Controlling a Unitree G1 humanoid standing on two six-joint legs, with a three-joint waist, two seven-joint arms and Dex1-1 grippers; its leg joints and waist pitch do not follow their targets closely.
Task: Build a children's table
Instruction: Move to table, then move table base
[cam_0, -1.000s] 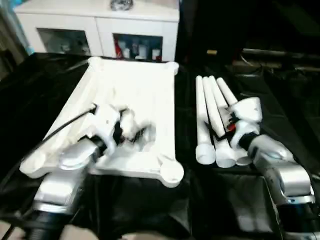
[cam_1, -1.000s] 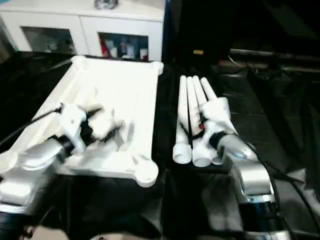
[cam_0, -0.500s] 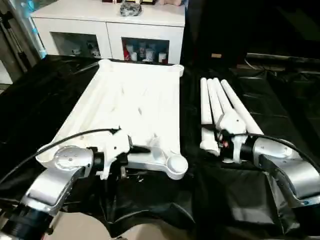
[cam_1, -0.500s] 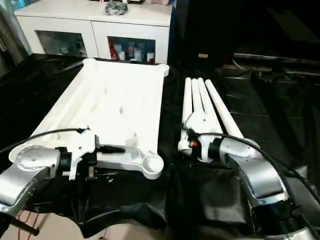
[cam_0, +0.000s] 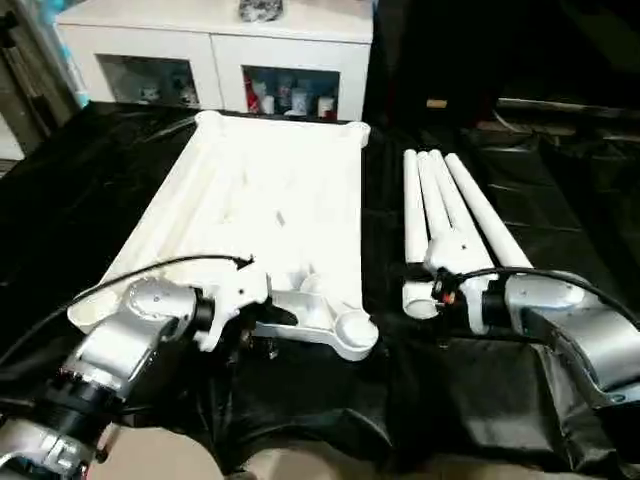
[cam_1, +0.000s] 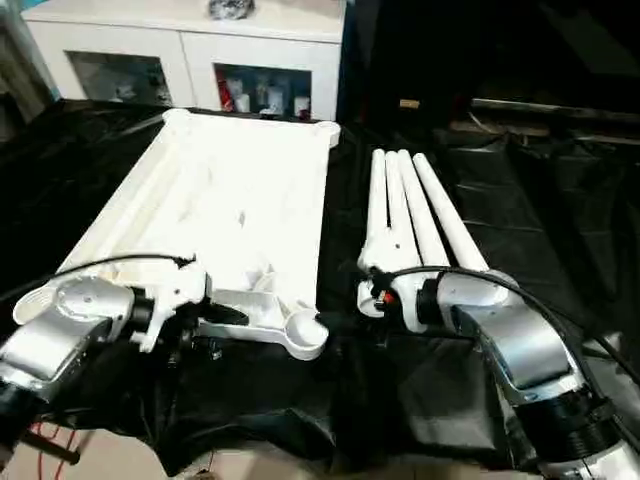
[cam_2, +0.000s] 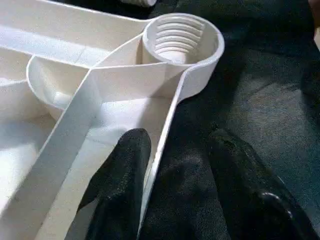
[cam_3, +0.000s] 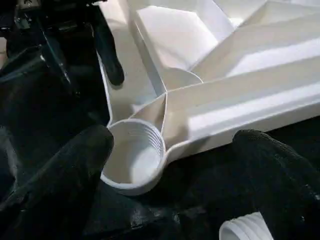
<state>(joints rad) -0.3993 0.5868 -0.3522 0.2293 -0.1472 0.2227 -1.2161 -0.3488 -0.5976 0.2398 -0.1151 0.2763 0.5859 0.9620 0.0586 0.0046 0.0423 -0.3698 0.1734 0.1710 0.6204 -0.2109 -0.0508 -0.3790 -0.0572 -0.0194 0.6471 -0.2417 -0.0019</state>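
The white tabletop lay ribbed underside up on the black-covered worktop, its threaded corner socket nearest the robot. The left tool straddled the tabletop's near rim, one finger inside and the other on the black cover, not yet pinching it. The right tool stood spread wide beside that corner socket. Four white legs lay side by side, just right of the tabletop.

Left gripper straddling the rim of the upturned tabletop: one black finger inside the ribbed underside, the other over the black sheet. Beyond the fingertips, the threaded corner socket.
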